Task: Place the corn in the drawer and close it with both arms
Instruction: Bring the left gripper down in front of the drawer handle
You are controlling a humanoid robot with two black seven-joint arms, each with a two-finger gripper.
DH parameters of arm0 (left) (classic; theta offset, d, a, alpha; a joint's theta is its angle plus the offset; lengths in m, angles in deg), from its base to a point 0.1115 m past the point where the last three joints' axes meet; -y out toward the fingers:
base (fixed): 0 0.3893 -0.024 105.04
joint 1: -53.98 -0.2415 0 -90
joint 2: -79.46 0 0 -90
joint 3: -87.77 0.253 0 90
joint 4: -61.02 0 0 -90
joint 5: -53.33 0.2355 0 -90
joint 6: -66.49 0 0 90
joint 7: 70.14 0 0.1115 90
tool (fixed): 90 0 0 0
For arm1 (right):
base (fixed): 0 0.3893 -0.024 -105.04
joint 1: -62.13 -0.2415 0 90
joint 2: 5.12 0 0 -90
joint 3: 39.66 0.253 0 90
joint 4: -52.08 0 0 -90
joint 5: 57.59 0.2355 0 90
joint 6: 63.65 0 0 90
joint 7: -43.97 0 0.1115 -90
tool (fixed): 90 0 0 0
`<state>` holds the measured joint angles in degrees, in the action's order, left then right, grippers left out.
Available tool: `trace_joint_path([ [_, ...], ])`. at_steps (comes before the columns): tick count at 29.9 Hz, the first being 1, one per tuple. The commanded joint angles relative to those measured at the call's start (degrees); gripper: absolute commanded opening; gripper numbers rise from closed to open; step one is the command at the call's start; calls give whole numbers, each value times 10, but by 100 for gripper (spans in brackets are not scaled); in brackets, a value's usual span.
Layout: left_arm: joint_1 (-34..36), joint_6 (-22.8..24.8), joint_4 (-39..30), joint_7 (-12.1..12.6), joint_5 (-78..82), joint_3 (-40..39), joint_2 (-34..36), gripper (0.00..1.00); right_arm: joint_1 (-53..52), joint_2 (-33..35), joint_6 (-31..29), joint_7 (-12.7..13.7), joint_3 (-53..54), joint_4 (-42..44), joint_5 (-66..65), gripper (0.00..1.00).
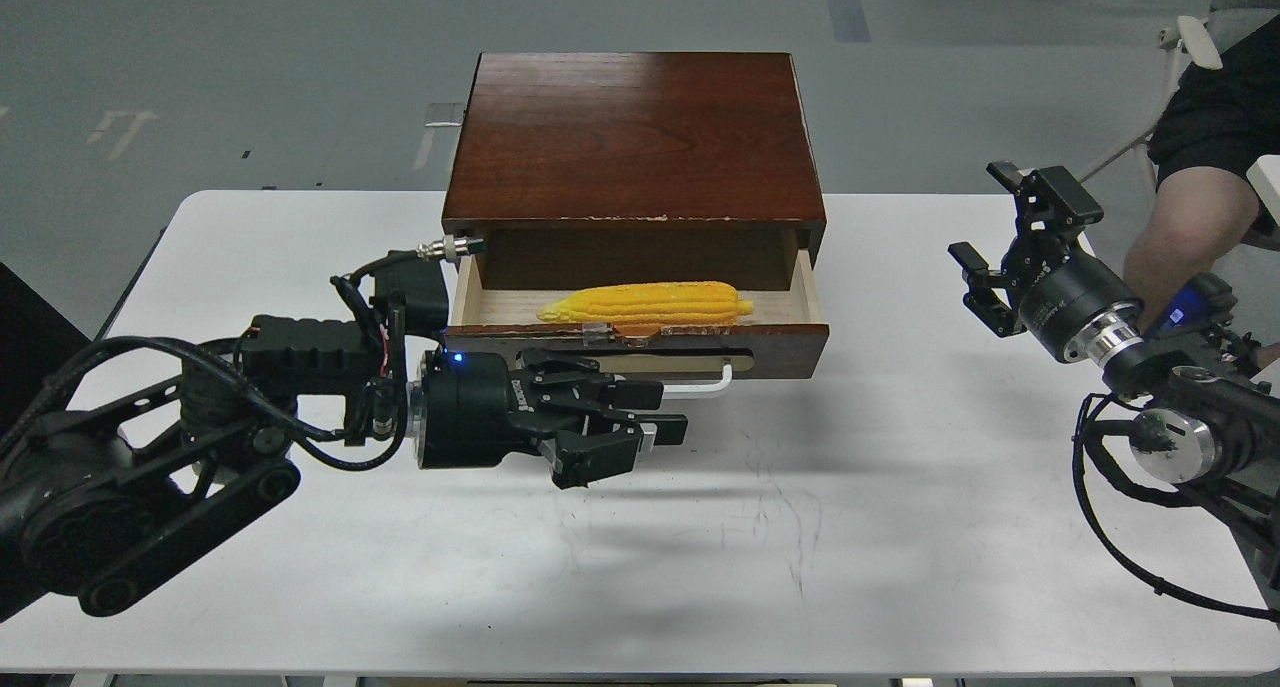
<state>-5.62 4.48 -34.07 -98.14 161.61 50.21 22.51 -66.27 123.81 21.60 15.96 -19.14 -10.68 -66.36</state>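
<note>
Yellow-orange corn (648,305) lies lengthwise in the open drawer (636,317), on the pale wood floor just behind the drawer front, its tapered end pointing to the robot's left. Its rows of kernels run along the length, and the cob takes up more than half of the drawer's width. The left gripper (660,412) sits below and in front of the corn, outside the drawer, apart from the cob. Its fingers (640,395) lie close together right at the white handle (706,383); they may be pinching the bar, but from this angle I cannot tell whether they grip it or only rest against it. The right gripper (985,242) hangs well off to the right of the drawer, above the table (800,527), fingers spread and holding nothing.

The drawer is pulled partway out of the dark red-brown cabinet (634,137), whose top front edge shows pale chips. The cabinet stands at the far middle of the white table. A person's leg (1185,227) shows at the right edge of the view, beyond the right arm.
</note>
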Motion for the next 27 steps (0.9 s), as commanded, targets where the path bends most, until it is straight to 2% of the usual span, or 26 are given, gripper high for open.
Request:
trace_joint_path([
  [1,-24,0,16,0,-7,2,-7,0,6,-1,0,0,0,-1,0,100],
  [11,-47,-6,97,0,-80,-1,-28,0,15,0,0,0,0,-3,-1,100],
  [27,-48,-16,157,0,-125,-5,-31,0,25,0,0,0,0,-3,0,100],
])
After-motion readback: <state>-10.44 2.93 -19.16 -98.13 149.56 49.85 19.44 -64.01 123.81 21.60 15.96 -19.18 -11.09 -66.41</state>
